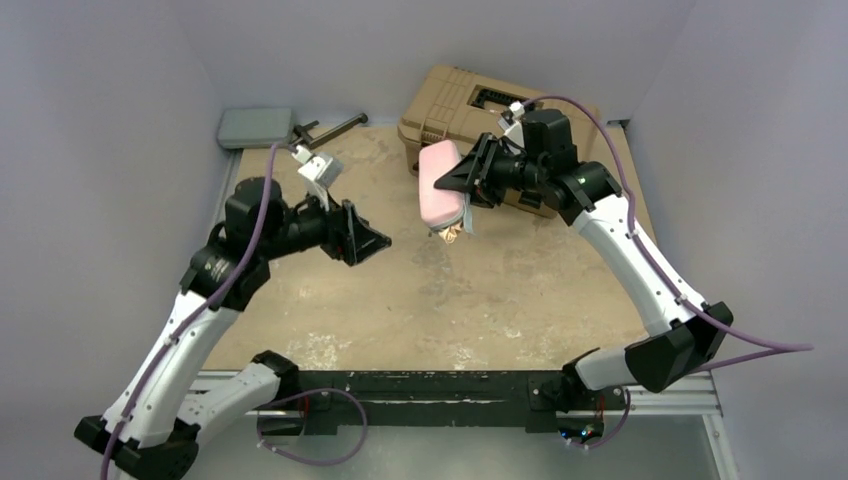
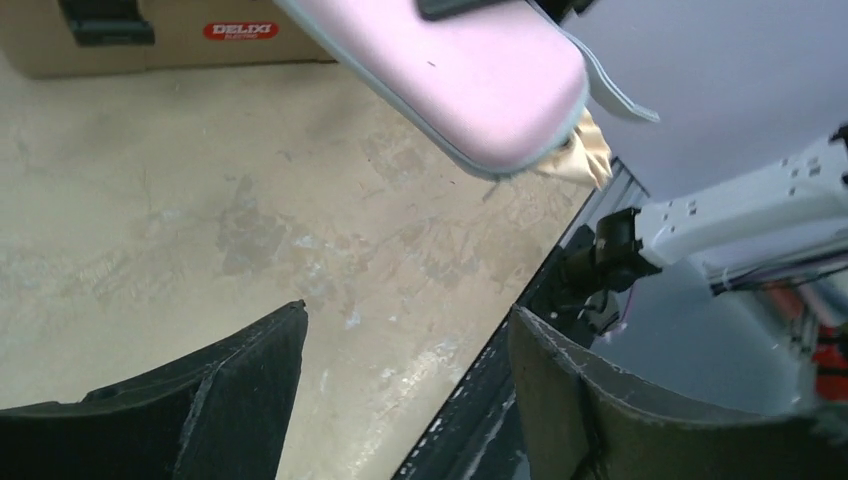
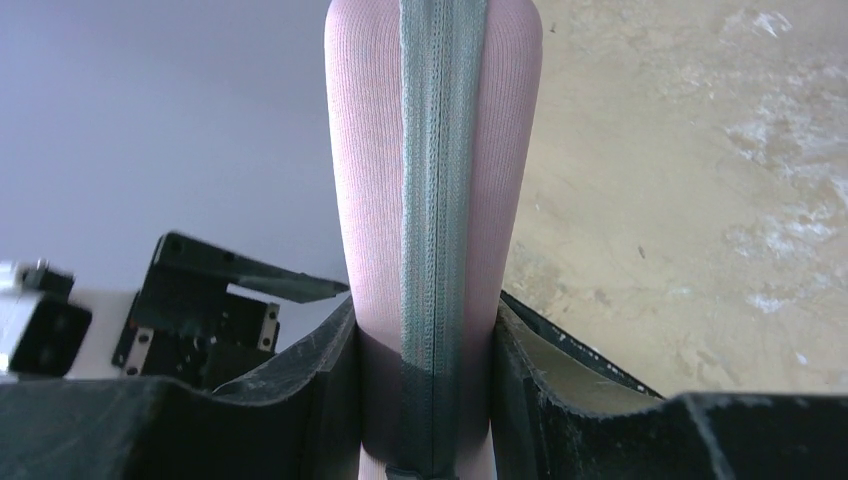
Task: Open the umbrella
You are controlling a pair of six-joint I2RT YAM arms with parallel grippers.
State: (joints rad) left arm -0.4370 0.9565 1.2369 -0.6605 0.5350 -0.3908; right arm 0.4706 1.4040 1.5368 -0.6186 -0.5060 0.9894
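A worn, tan tabletop [image 1: 450, 300] fills the middle of the top view, walled in by pale lilac panels. At the upper centre of that frame a tan hard plastic toolbox [image 1: 455, 100] sits against the back wall.

The right arm reaches in from the lower right. Its right gripper [image 1: 462, 178] is clamped on a pink oblong pouch with a grey strip [image 1: 440, 185] and holds it off the table just in front of the toolbox. In the right wrist view the two black fingers press both sides of the pouch, with the grey strip running up the middle of the frame.

The left arm comes up from the lower left. Its left gripper [image 1: 372, 240] hangs left of centre with its fingers spread apart and nothing between them, near the pouch but not touching it.

A flat grey box [image 1: 256, 126] lies in the upper left corner of the top view.

A crumpled tuft of beige-tan fabric, the umbrella [image 2: 583, 155], pokes out of the pouch's lower end; the rest is hidden inside.
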